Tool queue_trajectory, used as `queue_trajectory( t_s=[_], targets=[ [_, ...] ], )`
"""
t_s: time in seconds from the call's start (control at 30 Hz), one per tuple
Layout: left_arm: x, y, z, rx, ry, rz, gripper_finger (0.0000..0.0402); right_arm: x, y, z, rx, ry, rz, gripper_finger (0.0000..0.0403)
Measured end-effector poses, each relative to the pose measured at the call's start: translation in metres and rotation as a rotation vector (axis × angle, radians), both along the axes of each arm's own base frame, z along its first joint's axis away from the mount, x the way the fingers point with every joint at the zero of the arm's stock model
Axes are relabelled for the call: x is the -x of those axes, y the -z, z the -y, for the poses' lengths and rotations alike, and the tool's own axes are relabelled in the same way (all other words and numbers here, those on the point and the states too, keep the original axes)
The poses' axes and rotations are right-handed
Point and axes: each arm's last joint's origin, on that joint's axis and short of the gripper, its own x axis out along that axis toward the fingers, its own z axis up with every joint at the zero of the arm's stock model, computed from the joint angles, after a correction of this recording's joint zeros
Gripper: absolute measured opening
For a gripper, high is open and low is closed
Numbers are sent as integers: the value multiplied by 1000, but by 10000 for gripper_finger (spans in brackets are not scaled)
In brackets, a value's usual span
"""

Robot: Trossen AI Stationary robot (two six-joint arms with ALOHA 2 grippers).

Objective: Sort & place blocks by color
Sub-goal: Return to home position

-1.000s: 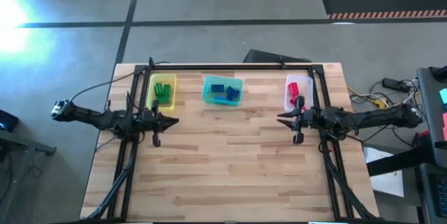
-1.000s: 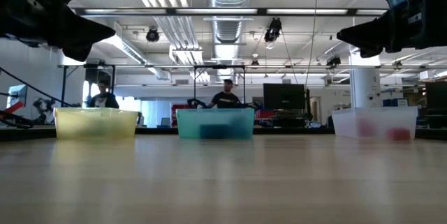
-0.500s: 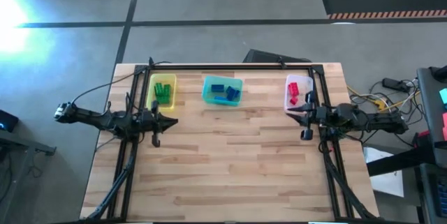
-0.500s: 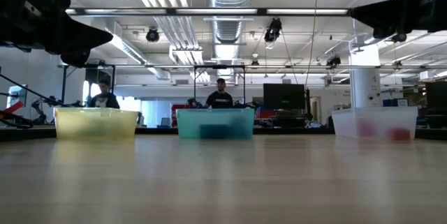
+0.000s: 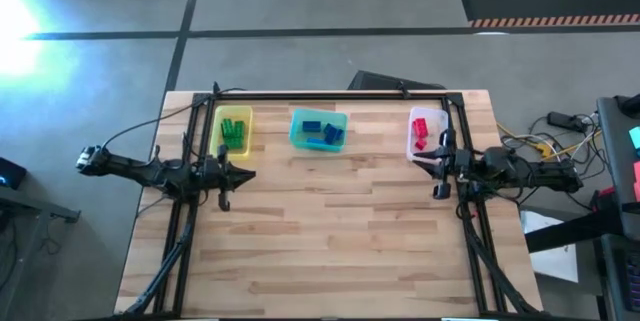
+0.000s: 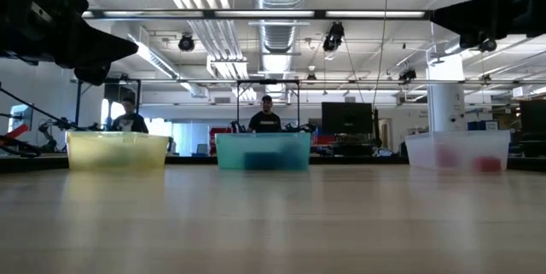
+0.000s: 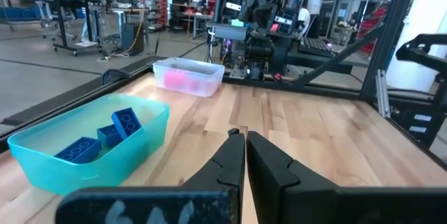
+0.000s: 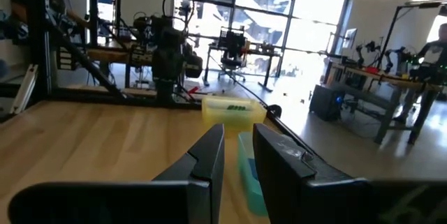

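Both arms are reaching level from the table's sides, with the left gripper (image 7: 246, 135) and the right gripper (image 8: 237, 132) pointing inward. Green blocks (image 5: 234, 129) are lying in the yellow bin (image 5: 216, 121), blue blocks (image 5: 320, 131) in the teal bin (image 5: 296, 133), and red blocks (image 5: 421, 126) in the clear bin (image 5: 410, 143) (all near the far edge). The left fingers are pressing together, empty. The right ones are standing slightly apart and holding nothing.

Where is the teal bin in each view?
High view: teal bin, middle of the far row of three.
Low view: bin at centre.
Left wrist view: bin close by, holding blue blocks.
Right wrist view: only a sliver, nearer than the yellow bin.
Shared landmark: yellow bin, except left wrist.
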Motion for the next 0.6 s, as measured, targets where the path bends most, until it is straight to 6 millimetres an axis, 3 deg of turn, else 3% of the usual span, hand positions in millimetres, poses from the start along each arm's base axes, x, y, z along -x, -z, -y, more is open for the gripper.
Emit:
queue_trajectory(
  t_s=[0.6],
  targets=[
    [-1,2,0,-4,0,-16,0,0,0,0,-24,-2,2,68]
  ],
)
